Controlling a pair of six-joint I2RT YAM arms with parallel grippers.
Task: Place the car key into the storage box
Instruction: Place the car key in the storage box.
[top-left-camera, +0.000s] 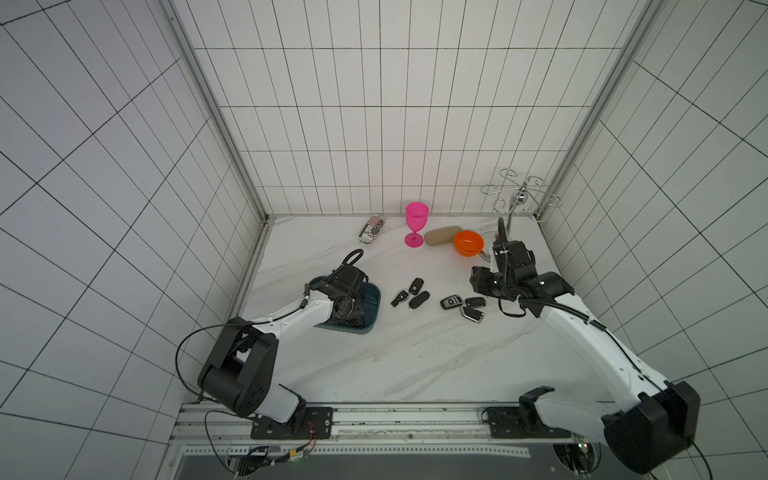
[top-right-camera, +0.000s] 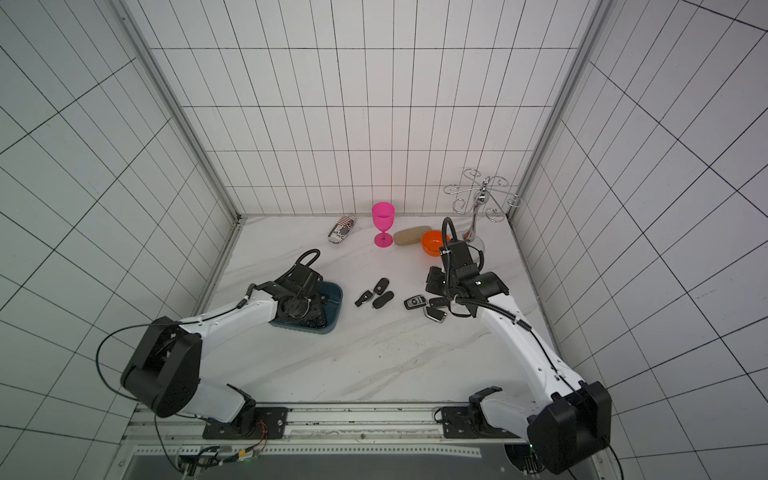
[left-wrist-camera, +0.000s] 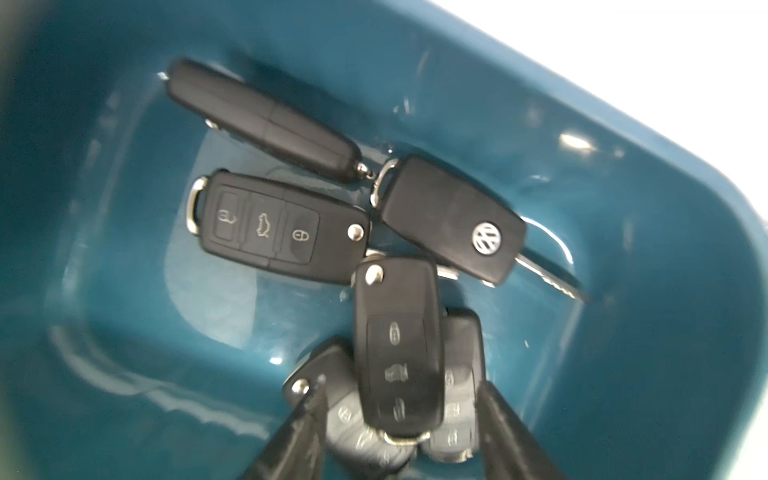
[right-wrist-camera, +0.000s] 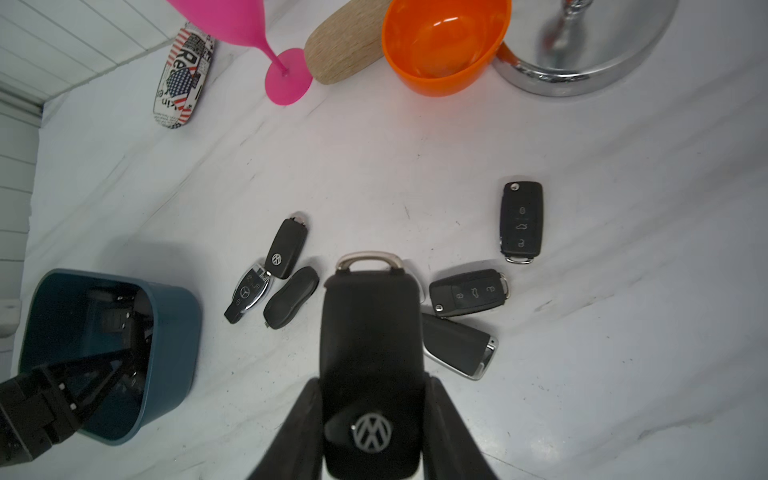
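The dark teal storage box lies at the table's left, with several black car keys on its floor. My left gripper is down inside the box and open. A black flip key lies loose between its fingers on top of other keys, with a gap on each side. My right gripper hovers above the table's right half, shut on a black VW car key. More keys lie on the marble.
Along the back wall stand a patterned case, a pink goblet, a tan case, an orange bowl and a chrome rack. Tiled walls close in on both sides.
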